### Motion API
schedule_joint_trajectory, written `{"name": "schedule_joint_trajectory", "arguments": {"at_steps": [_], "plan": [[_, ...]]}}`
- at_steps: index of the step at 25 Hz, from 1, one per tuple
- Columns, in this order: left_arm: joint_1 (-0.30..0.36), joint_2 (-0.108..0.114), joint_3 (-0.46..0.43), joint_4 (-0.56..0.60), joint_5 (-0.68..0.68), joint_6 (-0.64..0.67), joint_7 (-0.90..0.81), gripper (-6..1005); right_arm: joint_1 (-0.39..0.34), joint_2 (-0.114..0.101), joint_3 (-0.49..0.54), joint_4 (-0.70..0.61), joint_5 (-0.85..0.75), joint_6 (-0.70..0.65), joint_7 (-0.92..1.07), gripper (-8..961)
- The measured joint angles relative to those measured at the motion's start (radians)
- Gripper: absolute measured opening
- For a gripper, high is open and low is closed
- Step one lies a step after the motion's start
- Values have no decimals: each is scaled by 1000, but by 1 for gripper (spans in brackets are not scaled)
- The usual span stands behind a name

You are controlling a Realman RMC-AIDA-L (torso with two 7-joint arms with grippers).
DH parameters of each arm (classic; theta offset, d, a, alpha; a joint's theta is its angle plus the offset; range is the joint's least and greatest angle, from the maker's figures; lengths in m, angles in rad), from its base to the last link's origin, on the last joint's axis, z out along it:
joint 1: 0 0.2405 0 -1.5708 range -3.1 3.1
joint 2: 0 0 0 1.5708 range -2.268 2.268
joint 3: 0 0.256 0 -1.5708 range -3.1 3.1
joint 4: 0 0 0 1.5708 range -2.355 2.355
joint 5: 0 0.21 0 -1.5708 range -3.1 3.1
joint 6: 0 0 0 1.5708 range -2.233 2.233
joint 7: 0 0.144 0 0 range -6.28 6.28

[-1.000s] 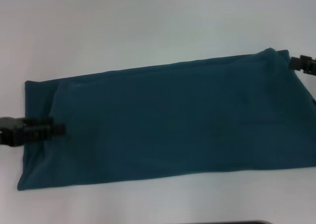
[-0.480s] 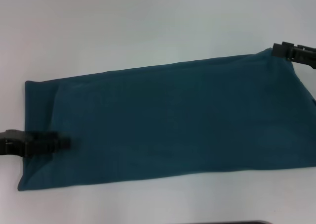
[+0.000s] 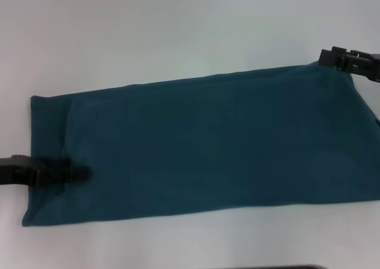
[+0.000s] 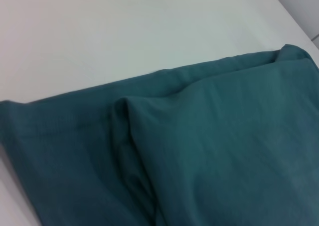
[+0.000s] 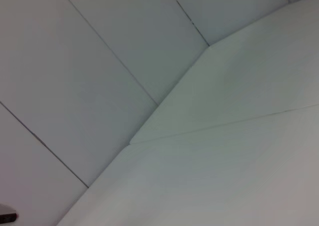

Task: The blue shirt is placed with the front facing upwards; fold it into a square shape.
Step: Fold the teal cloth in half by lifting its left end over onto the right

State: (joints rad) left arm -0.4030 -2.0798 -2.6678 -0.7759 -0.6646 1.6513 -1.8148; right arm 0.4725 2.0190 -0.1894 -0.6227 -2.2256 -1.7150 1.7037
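blue shirt (image 3: 202,144), smooth matte oblong

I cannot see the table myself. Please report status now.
Left gripper on shirt's left end, right gripper well above its far right corner. Blue shirt flat, long folded strip. Nothing in the way.

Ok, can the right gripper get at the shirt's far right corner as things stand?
Probably yes. In the head view the right gripper is already well above the far right corner of the shirt, with nothing in between. It does not have hold of the cloth. The left gripper is over the opposite end.
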Motion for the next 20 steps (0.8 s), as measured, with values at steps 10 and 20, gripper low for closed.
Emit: {"name": "schedule_joint_trajectory", "arguments": {"at_steps": [10, 20], "plan": [[-6, 6, -7, -127, -3, 85, -41, 687, 25, 2, -2, 14, 2, 3, -12, 857], [4, 11, -1, -292, 9, 197, -230, 687, 28, -5, 0, 14, 1, 21, -13, 857]]}}
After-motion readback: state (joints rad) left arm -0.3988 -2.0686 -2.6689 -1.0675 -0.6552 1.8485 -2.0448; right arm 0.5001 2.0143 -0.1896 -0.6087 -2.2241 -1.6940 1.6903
